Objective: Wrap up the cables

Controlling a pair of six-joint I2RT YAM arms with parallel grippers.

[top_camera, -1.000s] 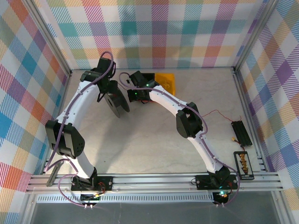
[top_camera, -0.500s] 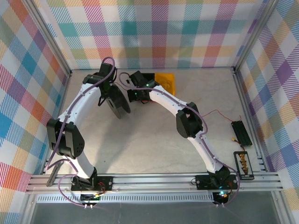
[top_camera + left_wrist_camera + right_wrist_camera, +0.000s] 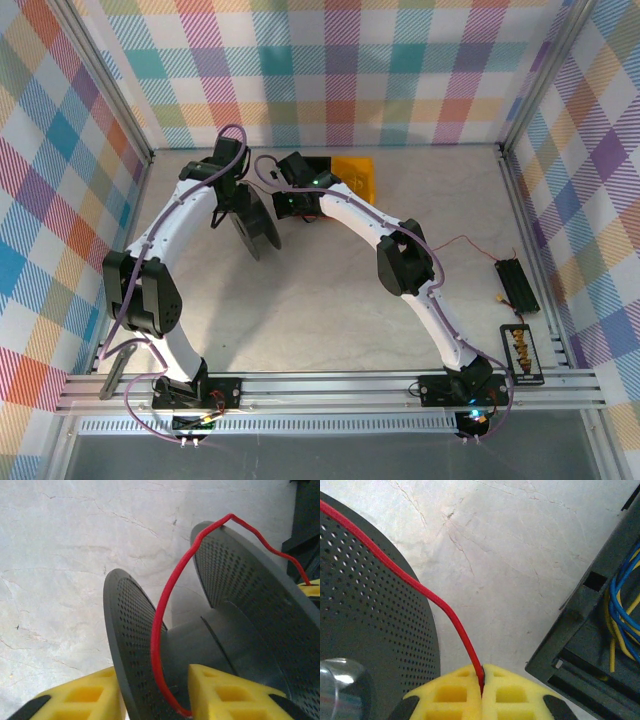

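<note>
The black perforated spool (image 3: 252,225) stands on edge at the back left of the table. My left gripper (image 3: 156,676) straddles its near flange (image 3: 131,645), one yellow finger (image 3: 85,700) outside and the other (image 3: 235,695) by the hub, with a gap still showing. The red cable (image 3: 161,625) loops over the far flange down to the hub. My right gripper (image 3: 482,674) is shut on that cable (image 3: 440,597), beside the spool (image 3: 370,610). From above, the left gripper (image 3: 232,195) and right gripper (image 3: 296,203) sit either side of the spool.
A yellow bin (image 3: 355,175) sits behind the right gripper. A black box with blue and yellow wires (image 3: 612,620) lies close on the right. A black battery holder (image 3: 517,285) and a connector tray (image 3: 522,352) lie at the right edge, a thin red wire (image 3: 470,243) trailing toward them.
The left gripper's jaws have narrowed around the spool's flange. The spool has turned and looks more edge-on from above. The right arm holds still.
</note>
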